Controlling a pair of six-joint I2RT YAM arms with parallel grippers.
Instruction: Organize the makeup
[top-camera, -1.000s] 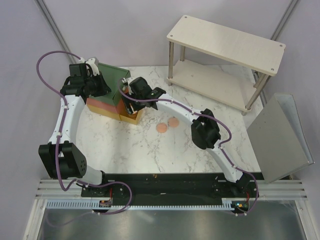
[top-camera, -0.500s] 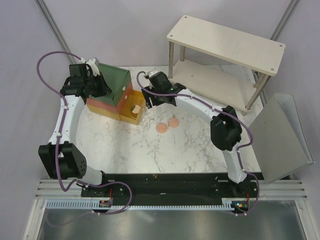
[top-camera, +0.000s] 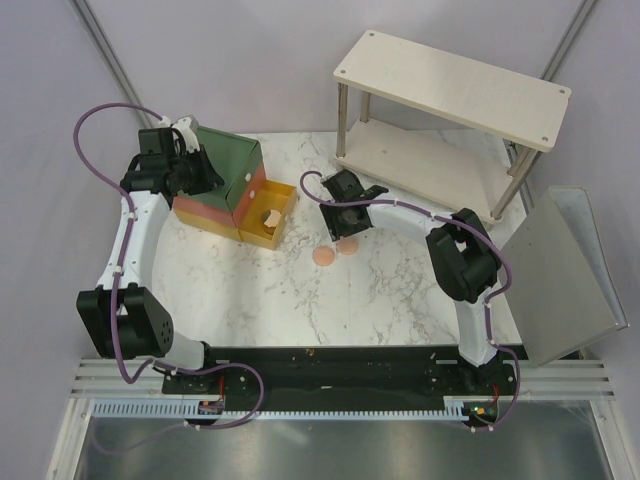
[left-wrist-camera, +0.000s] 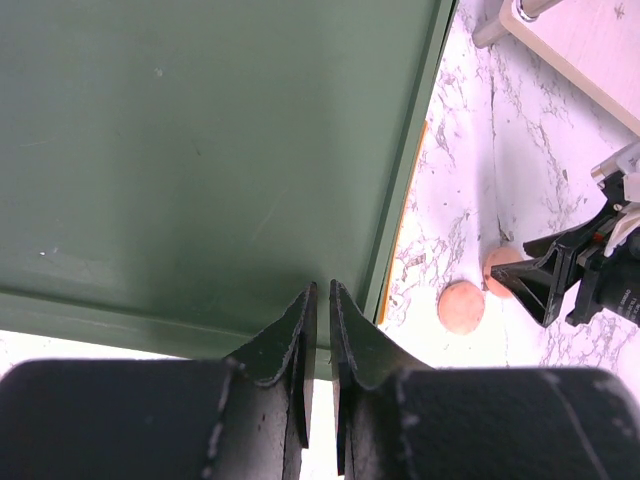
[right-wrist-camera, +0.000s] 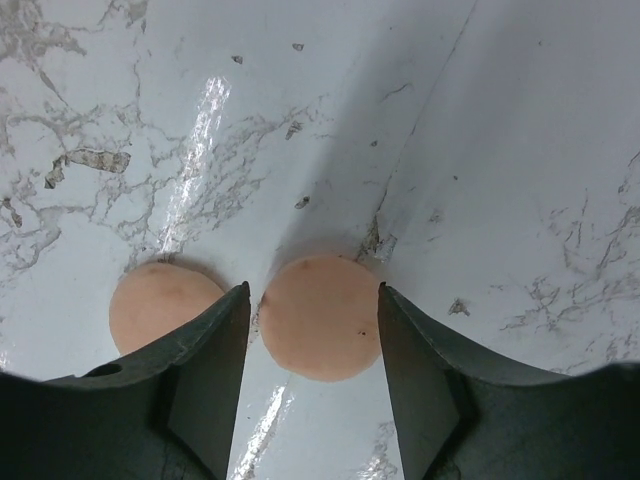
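Right jaws stand apart, low over the marble counter (top-camera: 260, 290), straddling one pink disc (right-wrist-camera: 320, 316) that lies flat between the two fingers (right-wrist-camera: 205, 370) and close to both. The left jaws are all but together, with only a thin slit between them and nothing in it. They are poised over the green top of the drawer box (left-wrist-camera: 200, 140), well apart from the right jaws. The box's yellow drawer (top-camera: 283, 203) is pulled out on the side toward the right jaws. A second pink disc (right-wrist-camera: 163, 306) lies on the counter just outside the right jaws, beside the finger at the left of the wrist view. A small tan item (top-camera: 270, 217) sits in the open drawer, between the two sets of jaws.
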